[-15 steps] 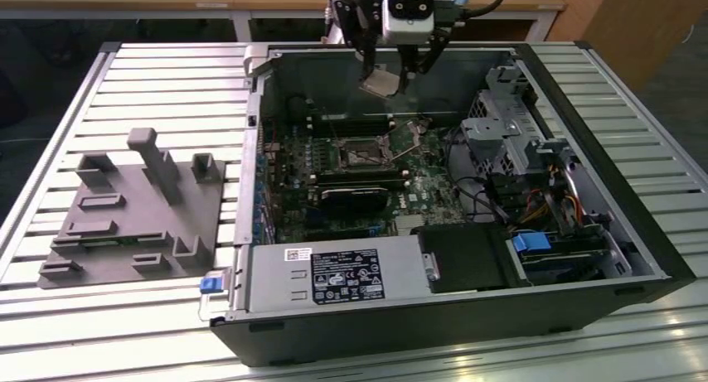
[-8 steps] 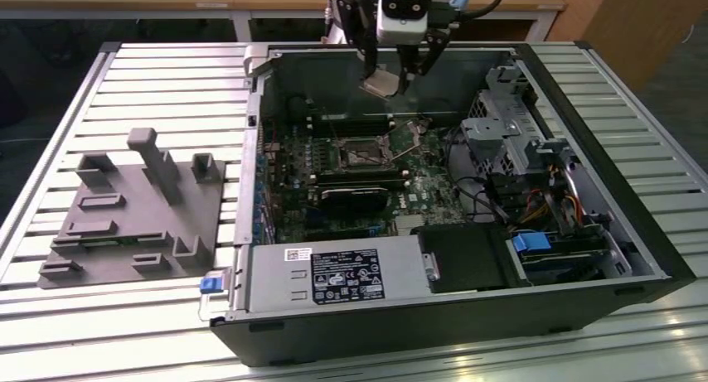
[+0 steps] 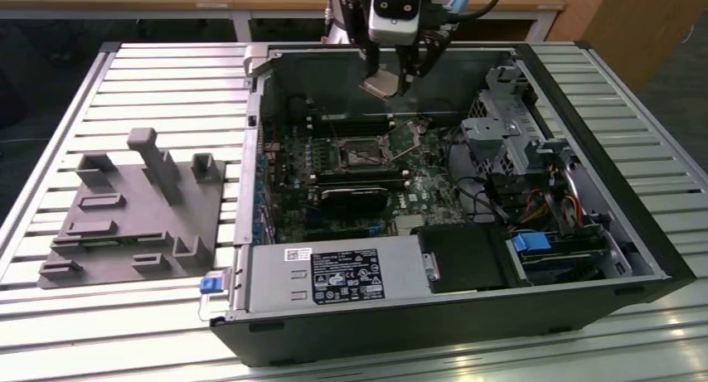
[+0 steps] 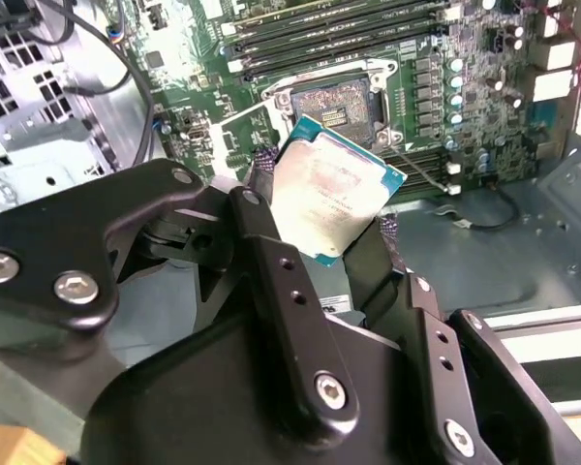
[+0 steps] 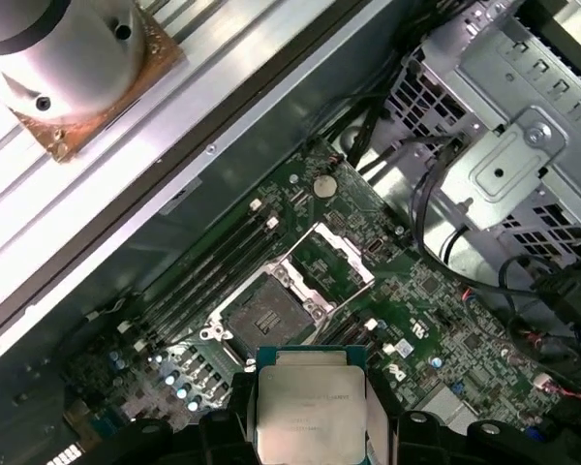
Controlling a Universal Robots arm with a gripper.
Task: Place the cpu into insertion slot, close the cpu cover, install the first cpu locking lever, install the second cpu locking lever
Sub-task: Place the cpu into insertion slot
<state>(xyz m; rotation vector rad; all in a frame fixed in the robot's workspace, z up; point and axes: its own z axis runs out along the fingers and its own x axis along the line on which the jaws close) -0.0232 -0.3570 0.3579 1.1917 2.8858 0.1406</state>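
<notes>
My gripper is clamped on the cpu, fingers on opp. edges. The cpu hangs above the insertion slot, well apart and approx. not yet centred over it. Slot bare; cpu cover hinged open beside slot.

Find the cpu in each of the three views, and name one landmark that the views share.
Exterior view: cpu held in the tool, above the open case's far end.
Second wrist view: cpu tilted between the tool's fingers, over the motherboard.
First wrist view: cpu seen face-on, near the slot.
Shared landmark: the empty insertion slot.
</notes>
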